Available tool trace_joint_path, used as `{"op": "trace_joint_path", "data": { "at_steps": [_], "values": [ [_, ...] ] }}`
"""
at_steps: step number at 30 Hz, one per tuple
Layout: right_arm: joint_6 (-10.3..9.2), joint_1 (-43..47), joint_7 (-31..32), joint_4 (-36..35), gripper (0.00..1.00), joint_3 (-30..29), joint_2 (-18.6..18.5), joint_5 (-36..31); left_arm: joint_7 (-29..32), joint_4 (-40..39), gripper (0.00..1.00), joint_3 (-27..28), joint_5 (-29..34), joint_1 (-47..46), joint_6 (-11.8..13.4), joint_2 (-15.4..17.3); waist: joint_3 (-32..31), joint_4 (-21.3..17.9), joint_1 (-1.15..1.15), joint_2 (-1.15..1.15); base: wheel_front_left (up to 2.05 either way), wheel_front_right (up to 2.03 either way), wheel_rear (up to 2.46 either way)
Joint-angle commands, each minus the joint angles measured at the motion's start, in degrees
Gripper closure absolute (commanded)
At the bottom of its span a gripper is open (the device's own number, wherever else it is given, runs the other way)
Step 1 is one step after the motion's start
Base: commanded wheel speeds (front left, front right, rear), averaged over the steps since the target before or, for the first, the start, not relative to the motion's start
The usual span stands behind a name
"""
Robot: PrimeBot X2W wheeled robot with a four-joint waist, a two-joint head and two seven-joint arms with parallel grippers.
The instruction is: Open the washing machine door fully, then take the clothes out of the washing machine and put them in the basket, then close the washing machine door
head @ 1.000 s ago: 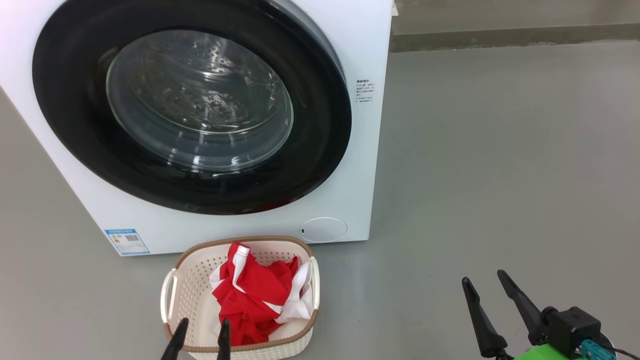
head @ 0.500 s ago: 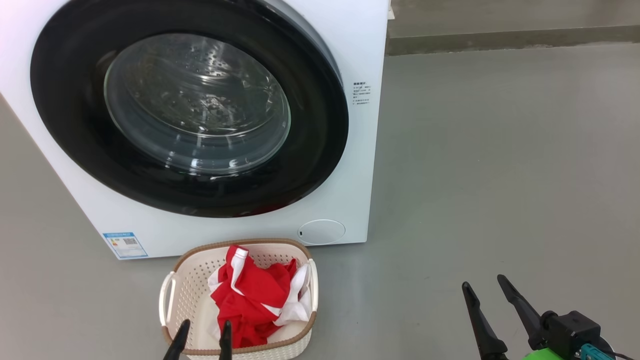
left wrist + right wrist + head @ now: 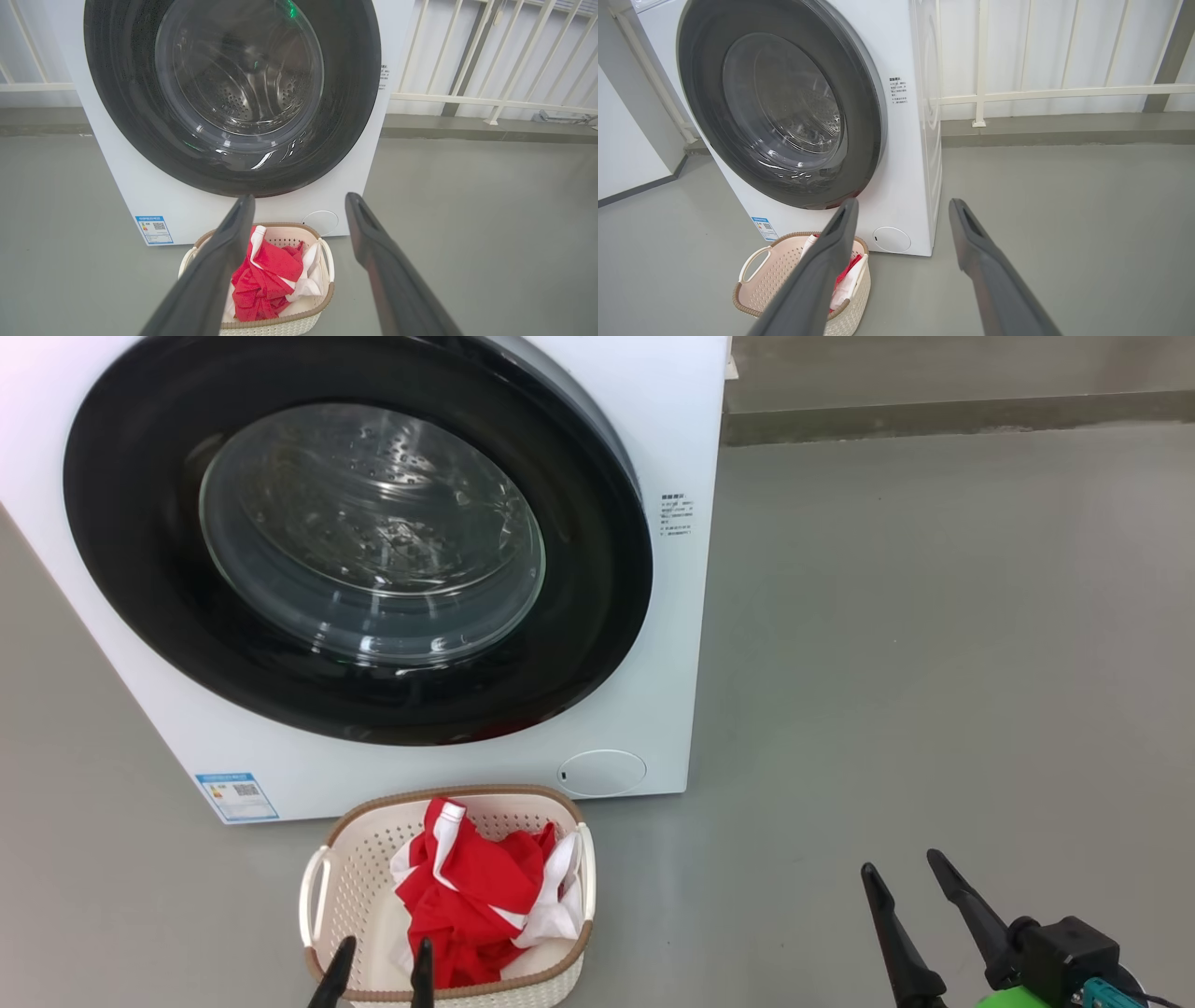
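1. The washing machine door is being shown closed against the front of the washing machine, at the far left.
2. The clothes are being held in the basket, which is being borne by the floor just near of the machine, below the door.
3. The left gripper is being held at the basket's near rim, fingers released, nothing grasped.
4. The right gripper is being held well to the right over bare floor, fingers spread and empty.
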Motion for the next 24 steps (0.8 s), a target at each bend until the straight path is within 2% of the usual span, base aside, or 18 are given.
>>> {"op": "trace_joint_path", "data": {
  "at_steps": [1, 2, 8, 12, 16, 24],
  "values": [
    [-0.06, -1.3, 0.2, -1.4, 0.00, 1.3, -0.5, -0.1, -0.5, -1.1, 0.00, 1.6, -0.3, -1.2, 0.3, 0.6, 0.0, 0.1, 0.00, 0.00, 0.00, 0.00, 0.00],
    [0.00, 0.0, 0.0, 0.2, 1.00, 0.1, 0.0, 0.0, 0.0, 0.2, 1.00, -0.1, 0.0, 0.0, 0.1, 0.0, 0.0, 0.1, 0.00, 0.00, 0.00, 0.00, 0.00],
    [0.00, 0.2, 0.1, 2.5, 1.00, 0.2, 0.3, 2.1, 0.3, 2.4, 1.00, 0.0, -2.0, -0.2, -0.2, -0.6, 0.0, 0.1, 0.02, 0.00, 0.00, 0.00, 0.00],
    [0.00, -0.2, 0.5, 2.7, 1.00, 0.1, 0.1, 4.7, 0.8, 2.6, 1.00, 0.5, -4.6, -0.6, -0.7, -0.6, 0.0, 0.1, 0.13, 0.00, 0.00, 0.00, 0.00],
    [-0.01, -0.7, 0.8, 3.0, 1.00, -0.1, -0.1, 7.3, 1.2, 3.0, 1.00, 1.0, -7.2, -1.1, -1.2, -0.6, 0.2, 0.1, 0.01, 0.00, 0.00, 0.00, 0.00],
    [-0.01, -1.7, 1.5, 3.4, 1.00, -0.3, -0.4, 12.4, 2.1, 3.8, 1.00, 2.0, -12.4, -2.2, -2.2, -0.7, 0.5, 0.2, 0.00, 0.00, 0.00, 0.00, 0.00]
  ]
}}
